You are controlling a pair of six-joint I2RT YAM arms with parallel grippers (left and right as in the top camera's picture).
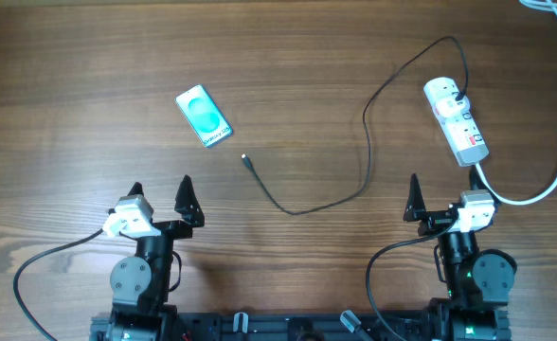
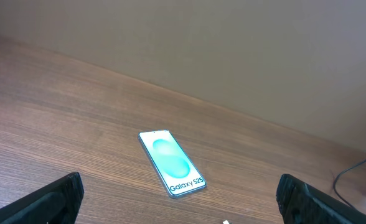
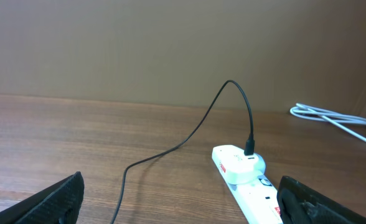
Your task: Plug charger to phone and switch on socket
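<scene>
Currently we see both the left gripper [image 1: 161,185] and the right gripper [image 1: 441,189] spread wide and empty, the right one near the socket [image 1: 456,120], the left well apart from it. The charger [image 1: 367,142] is plugged into the socket's far end. Its loose connector lies between the socket and the phone [image 1: 204,116], touching neither.

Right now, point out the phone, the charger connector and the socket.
phone [image 1: 204,116]: overhead, middle of the screen.
charger connector [image 1: 245,160]: overhead, loose metal-tipped end.
socket [image 1: 458,125]: overhead, middle of the white body.
</scene>
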